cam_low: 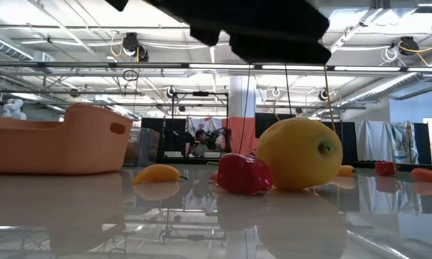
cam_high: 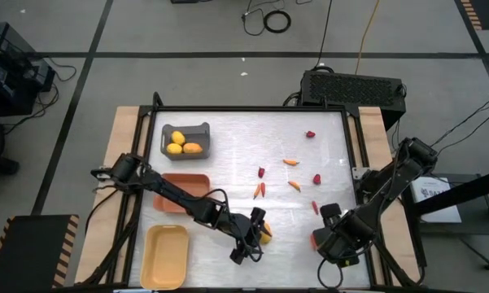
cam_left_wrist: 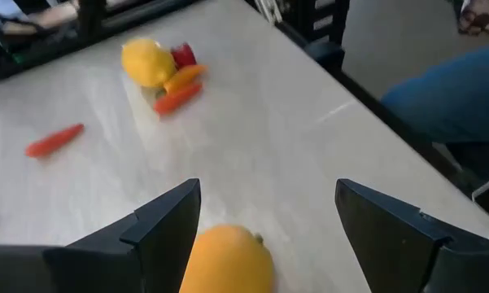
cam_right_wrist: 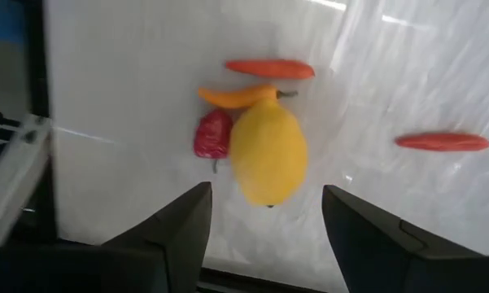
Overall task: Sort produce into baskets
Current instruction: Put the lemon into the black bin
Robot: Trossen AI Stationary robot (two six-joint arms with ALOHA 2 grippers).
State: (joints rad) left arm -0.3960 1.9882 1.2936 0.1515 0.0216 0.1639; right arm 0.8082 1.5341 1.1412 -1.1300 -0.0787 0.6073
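My left gripper (cam_high: 255,237) (cam_left_wrist: 268,213) is open near the table's near edge. Its fingers are above a yellow-orange lemon-like fruit (cam_left_wrist: 228,262) (cam_high: 266,233) lying on the table. My right gripper (cam_high: 327,233) (cam_right_wrist: 264,213) is open and empty above a small cluster: a yellow lemon (cam_right_wrist: 268,151) (cam_low: 302,154), a red strawberry-like piece (cam_right_wrist: 214,134) (cam_low: 244,173), an orange piece (cam_right_wrist: 240,96) and a carrot (cam_right_wrist: 269,68). In the high view the right gripper hides most of this cluster. The grey basket (cam_high: 197,130) holds three yellow fruits. My left gripper has the yellow-orange fruit below its open fingers. The fruit lies on the table.
The orange basket (cam_high: 183,191) and the pale yellow basket (cam_high: 164,256) stand at the near left. Loose carrots (cam_high: 290,162) (cam_high: 294,185) (cam_high: 259,190) and red pieces (cam_high: 310,134) (cam_high: 261,172) (cam_high: 316,179) (cam_high: 315,207) lie over the table's middle and right. Another carrot (cam_right_wrist: 443,142) lies near the cluster.
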